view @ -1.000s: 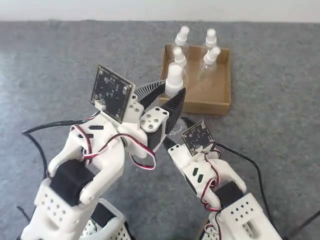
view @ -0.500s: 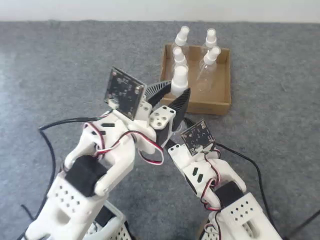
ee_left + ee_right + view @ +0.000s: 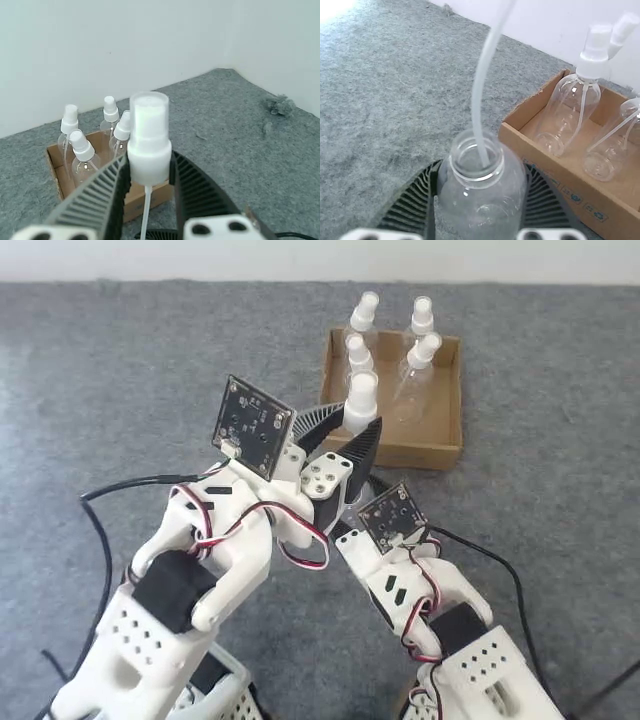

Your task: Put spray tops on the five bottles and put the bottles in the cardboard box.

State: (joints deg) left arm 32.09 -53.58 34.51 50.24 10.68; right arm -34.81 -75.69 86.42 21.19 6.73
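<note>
My left gripper (image 3: 148,172) is shut on a white spray top (image 3: 148,137), held upright above the table; the same spray top (image 3: 359,402) shows between the black fingers (image 3: 320,425) in the high view. Its thin tube (image 3: 487,80) hangs down into the open neck of a clear bottle (image 3: 479,192). My right gripper (image 3: 479,212) is shut on that bottle, just in front of the cardboard box (image 3: 440,448). Several capped bottles (image 3: 418,362) stand in the box.
Grey carpet covers the table, with free room left and right of the arms. The box (image 3: 555,170) stands close beyond the held bottle. A black cable (image 3: 130,485) trails at the left. A clump of lint (image 3: 277,106) lies near the far wall.
The left arm has moved only a little with the spray top, keeping it over the bottle. The right arm has hardly moved.
</note>
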